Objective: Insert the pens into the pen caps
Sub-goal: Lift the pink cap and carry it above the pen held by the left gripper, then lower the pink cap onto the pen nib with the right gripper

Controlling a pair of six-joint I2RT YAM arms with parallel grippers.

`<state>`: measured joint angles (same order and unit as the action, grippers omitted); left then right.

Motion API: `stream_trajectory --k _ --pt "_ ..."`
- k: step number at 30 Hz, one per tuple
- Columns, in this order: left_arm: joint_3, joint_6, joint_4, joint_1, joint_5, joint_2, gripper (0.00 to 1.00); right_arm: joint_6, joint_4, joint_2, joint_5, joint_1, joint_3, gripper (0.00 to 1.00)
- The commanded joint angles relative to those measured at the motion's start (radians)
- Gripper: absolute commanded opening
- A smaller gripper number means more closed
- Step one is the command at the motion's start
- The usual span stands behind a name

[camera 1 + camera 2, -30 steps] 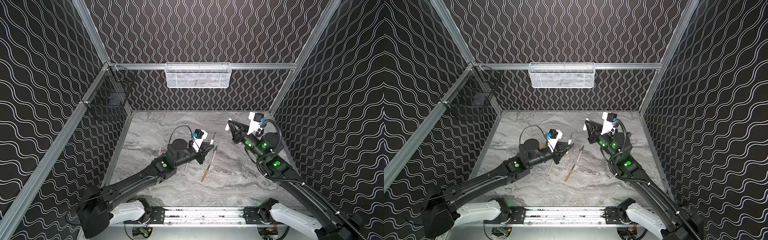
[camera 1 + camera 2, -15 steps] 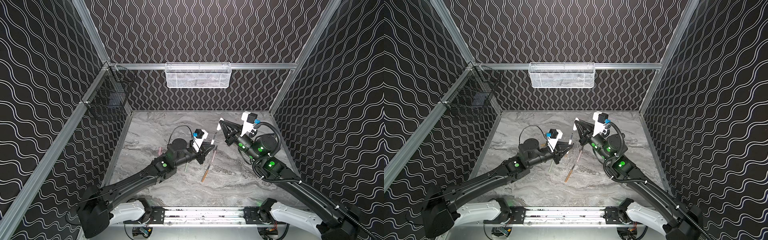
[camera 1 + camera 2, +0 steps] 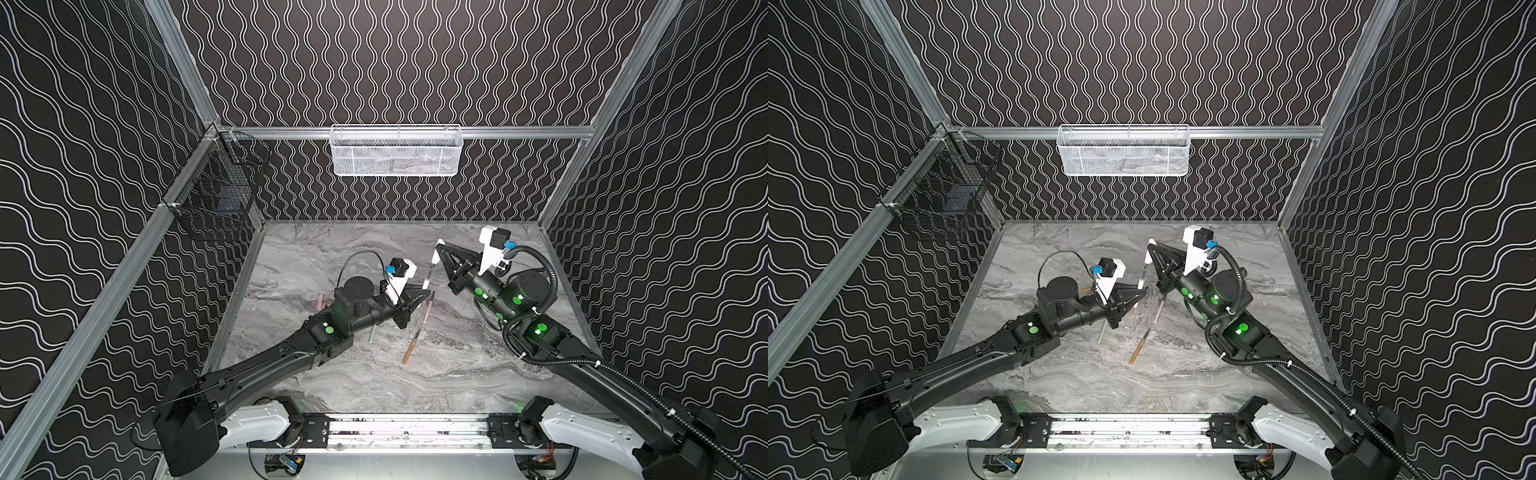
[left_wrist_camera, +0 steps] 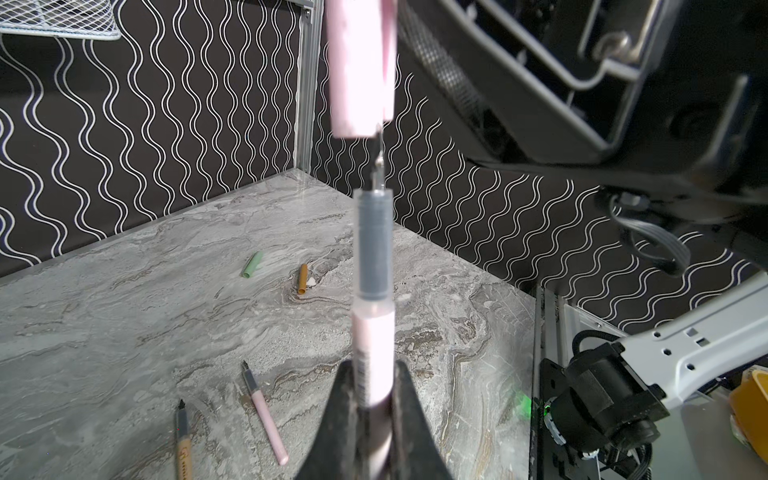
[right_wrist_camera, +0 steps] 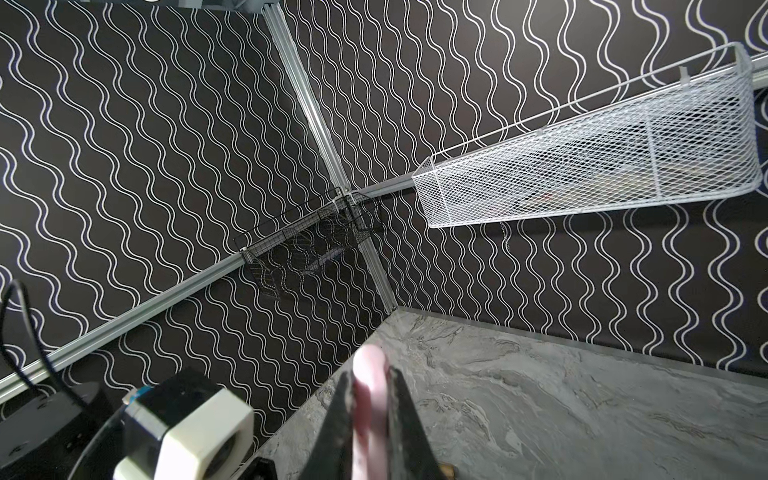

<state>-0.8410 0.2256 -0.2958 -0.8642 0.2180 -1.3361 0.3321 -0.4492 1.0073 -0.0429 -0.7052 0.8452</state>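
Grey marble tabletop [image 3: 316, 257] is spreading beneath both arms, which are reaching toward mid-table. Above it, the left gripper [image 4: 372, 374] is clamping a pale pink pen [image 4: 373, 340], its dark tip pointing far, right at the mouth of the pale pink cap [image 4: 360, 70] that the right gripper [image 5: 370, 386] is pinching shut.

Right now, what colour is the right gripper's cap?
Pale pink; the cap shows best in the left wrist view.

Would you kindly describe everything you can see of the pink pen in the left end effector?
The pink pen has a pale pink barrel, a clear collar, a grey grip section and a fine dark tip. The shut left end effector clamps its barrel above the table. Uncapped, its tip sits at the mouth of the pink cap, apparently not inside.
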Motion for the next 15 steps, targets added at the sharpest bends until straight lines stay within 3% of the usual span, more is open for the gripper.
stream_trajectory --k 1,15 --pt "-0.015 -0.009 -0.017 -0.001 0.0 -0.009 0.0 0.012 -0.027 -0.013 -0.004 -0.002 -0.006 0.12" --pt "-0.014 0.003 -0.031 -0.003 0.031 -0.025 0.0 -0.007 -0.081 -0.024 0.057 -0.002 -0.002 0.12"
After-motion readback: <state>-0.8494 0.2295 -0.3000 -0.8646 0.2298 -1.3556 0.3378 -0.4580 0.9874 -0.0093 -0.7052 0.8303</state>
